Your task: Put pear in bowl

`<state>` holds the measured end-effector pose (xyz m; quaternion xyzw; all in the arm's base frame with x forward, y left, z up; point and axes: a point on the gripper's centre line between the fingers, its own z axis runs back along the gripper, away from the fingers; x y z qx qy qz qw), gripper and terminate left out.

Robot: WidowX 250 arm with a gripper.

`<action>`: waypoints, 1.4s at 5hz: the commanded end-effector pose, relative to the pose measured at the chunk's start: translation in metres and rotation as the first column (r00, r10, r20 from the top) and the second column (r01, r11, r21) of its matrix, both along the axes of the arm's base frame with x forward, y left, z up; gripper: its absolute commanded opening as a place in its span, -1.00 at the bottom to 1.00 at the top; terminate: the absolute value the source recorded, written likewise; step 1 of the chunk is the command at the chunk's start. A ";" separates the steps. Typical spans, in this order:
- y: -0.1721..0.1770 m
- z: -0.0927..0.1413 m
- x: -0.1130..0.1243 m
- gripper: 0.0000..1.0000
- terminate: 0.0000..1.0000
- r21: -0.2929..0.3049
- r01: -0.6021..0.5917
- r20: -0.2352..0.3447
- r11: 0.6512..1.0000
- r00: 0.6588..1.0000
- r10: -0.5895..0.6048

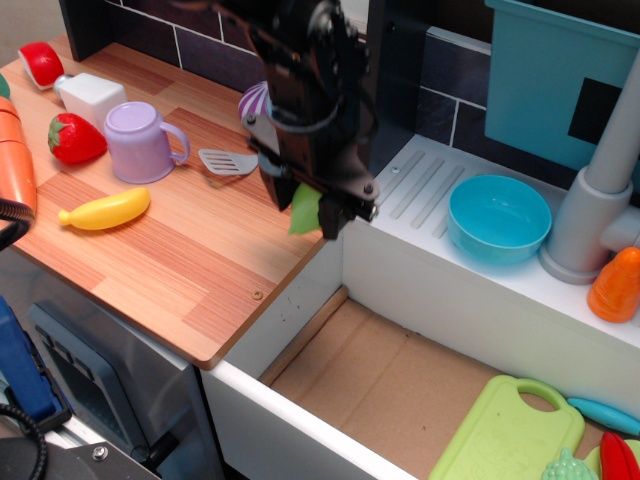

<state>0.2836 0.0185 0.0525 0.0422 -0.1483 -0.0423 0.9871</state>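
My black gripper point(306, 211) is shut on the light green pear point(304, 212) and holds it lifted above the right edge of the wooden counter point(170, 250). Only part of the pear shows between the fingers. The light blue bowl point(499, 218) sits empty on the white sink unit point(420, 250), to the right of the gripper and apart from it.
A lilac mug point(141, 142), a yellow banana point(104, 210), a strawberry point(74, 138), a grey spatula point(229, 161) and a white block point(91, 97) lie on the counter to the left. A grey faucet point(596, 200), an orange toy point(615, 285) and a teal box point(560, 80) stand right of the bowl.
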 end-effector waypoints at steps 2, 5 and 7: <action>-0.052 0.039 0.037 -1.00 -1.00 -0.060 0.027 0.125 0.998 0.992 -0.019; -0.105 0.016 0.058 -1.00 -1.00 -0.089 -0.014 0.265 0.996 0.963 0.037; -0.100 0.009 0.060 1.00 -1.00 -0.078 0.031 0.299 0.996 0.954 -0.006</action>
